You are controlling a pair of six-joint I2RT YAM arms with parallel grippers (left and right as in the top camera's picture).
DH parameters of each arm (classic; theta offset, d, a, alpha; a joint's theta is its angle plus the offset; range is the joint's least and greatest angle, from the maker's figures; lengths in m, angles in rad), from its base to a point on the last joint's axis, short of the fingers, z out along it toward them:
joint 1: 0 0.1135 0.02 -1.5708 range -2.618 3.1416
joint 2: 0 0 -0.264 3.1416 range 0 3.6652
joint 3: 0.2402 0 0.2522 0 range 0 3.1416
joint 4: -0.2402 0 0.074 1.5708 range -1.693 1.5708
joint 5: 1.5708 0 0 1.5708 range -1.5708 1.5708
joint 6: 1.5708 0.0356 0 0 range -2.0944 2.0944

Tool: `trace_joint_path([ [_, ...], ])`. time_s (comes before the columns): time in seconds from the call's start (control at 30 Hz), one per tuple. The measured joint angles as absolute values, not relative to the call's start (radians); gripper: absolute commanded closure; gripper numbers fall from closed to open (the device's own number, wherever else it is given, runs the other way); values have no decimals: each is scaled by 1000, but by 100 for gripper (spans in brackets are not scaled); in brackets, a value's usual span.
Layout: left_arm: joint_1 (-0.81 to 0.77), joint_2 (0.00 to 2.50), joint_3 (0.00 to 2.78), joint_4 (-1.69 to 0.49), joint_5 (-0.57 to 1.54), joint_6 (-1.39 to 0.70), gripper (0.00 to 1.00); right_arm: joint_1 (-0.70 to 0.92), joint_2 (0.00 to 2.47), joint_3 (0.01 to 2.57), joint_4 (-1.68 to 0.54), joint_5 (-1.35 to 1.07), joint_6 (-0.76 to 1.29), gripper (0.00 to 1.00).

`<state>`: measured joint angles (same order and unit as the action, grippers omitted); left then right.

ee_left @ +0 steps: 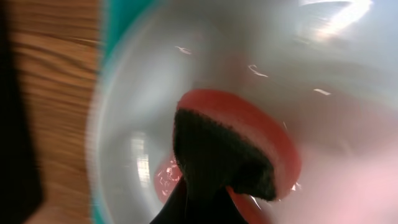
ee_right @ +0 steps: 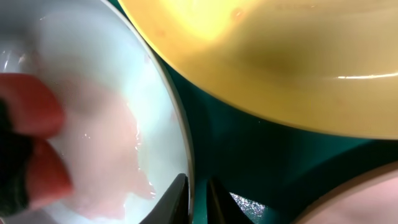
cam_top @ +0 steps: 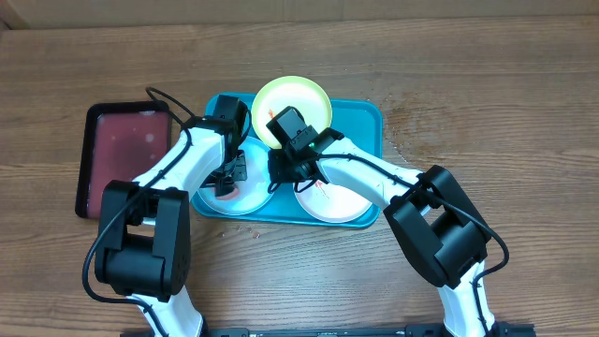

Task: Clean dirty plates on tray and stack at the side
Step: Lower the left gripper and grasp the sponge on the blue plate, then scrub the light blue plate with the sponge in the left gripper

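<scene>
Light blue round shallow plastic plate lies in the lower-left part of the large turquoise rectangular plastic tray. White round plastic plate sits beside it, and yellow-green round plastic plate sits at the tray's far edge. Left gripper is clamped on a red sponge with a dark scrub face, which is pressed into the light blue plate; pink film around it. Right gripper pinches that plate's rim, one finger each side. Small dark red black-rimmed tray lies to the left on the wooden table.
</scene>
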<state>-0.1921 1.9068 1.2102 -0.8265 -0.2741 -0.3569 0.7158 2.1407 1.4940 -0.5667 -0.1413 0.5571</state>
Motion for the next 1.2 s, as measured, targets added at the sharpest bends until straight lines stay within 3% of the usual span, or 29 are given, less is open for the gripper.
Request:
trace_joint_path([
  [0.3,-181,1913,1218,-818,-354,-364,96,716,2141,1494,-570,-128,567,96],
  [0.63,-174,1913,1232,-720,30,-334,95,711,2140,1504,-603,-88,613,96],
  [0.8,-184,1913,1232,-720,96,-332,96,695,2140,1507,-627,-90,629,96],
  [1.2,-136,1913,1233,-831,-213,-342,96,675,2140,1511,-648,-129,632,96],
])
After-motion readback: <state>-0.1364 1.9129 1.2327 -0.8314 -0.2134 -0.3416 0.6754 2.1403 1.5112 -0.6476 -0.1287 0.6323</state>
